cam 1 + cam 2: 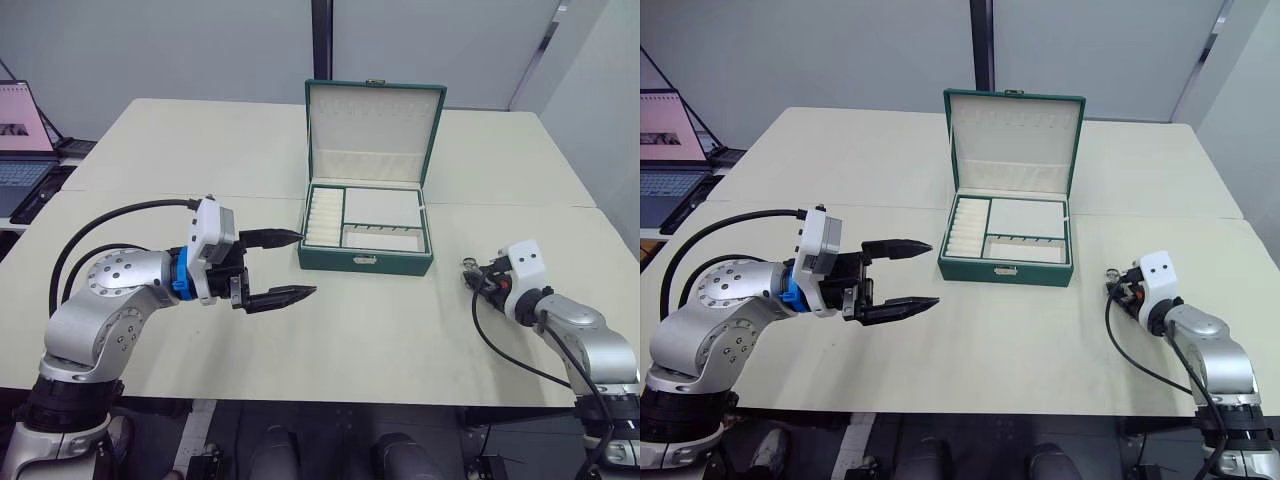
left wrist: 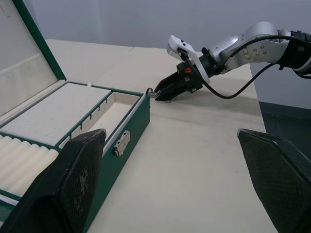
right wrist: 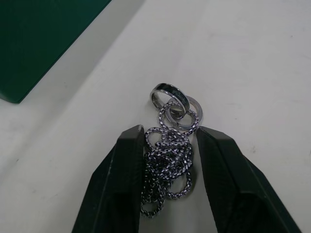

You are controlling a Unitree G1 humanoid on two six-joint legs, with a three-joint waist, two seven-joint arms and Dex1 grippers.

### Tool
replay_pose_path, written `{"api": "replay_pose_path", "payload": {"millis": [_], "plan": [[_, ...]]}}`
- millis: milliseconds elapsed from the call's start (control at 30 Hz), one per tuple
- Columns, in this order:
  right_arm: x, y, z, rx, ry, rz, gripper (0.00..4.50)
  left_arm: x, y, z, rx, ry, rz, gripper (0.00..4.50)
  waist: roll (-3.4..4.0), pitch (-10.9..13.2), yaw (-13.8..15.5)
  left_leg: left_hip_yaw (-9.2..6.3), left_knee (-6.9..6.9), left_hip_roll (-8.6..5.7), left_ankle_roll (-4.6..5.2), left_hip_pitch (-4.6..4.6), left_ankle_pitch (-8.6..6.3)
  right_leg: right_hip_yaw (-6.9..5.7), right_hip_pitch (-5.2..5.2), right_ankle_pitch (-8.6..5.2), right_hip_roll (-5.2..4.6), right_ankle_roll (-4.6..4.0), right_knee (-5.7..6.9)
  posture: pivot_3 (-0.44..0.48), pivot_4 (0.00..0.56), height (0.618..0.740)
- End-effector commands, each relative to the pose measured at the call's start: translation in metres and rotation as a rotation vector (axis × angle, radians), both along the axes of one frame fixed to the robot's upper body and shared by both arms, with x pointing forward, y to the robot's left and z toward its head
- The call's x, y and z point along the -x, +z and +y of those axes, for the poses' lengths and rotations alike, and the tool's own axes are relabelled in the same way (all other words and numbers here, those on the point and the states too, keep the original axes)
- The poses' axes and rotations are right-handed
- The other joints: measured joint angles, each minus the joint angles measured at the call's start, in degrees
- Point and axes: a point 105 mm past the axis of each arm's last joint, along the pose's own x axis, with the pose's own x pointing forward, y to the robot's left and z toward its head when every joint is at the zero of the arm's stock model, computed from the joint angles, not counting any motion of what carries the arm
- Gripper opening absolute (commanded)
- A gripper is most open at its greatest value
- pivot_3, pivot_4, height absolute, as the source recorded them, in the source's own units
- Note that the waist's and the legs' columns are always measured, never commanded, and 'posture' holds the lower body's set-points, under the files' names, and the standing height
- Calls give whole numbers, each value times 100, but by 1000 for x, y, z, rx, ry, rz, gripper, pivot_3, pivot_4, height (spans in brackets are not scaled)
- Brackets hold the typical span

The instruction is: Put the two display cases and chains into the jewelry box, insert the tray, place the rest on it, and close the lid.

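Note:
The dark green jewelry box stands open mid-table, its lid upright. The tray sits inside it, ring rolls on the left side. My left gripper hovers open just left of the box's front corner, holding nothing. To the right of the box, my right gripper is down at the table, closing on a bunched silver chain. Two rings on that chain rest on the tabletop just past the fingertips. The display cases are out of view.
A laptop sits on a side table at the far left. A seam crosses the tabletop level with the box. The table's front edge runs close below both arms.

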Motion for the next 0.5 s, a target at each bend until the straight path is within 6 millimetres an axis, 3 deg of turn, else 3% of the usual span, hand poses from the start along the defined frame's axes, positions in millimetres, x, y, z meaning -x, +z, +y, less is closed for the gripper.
{"api": "replay_pose_path", "payload": {"millis": [33,167,500], "plan": [[6,-10,6,1,30,53,872,4,11,-4,18,-12,-50,4500,0,0,-2,0,0,0,0,0,0,0,0,0,0,0,0,0,150,740],[8,-11,8,14,39,60,326,4,10,-5,22,-7,-51,4500,0,0,-3,0,0,1,0,0,0,0,0,0,1,0,1,0,150,740],[6,3,14,43,72,41,275,3,9,-6,28,0,-54,4500,0,0,-2,0,0,1,0,0,0,0,0,0,0,0,0,0,150,740]]}}
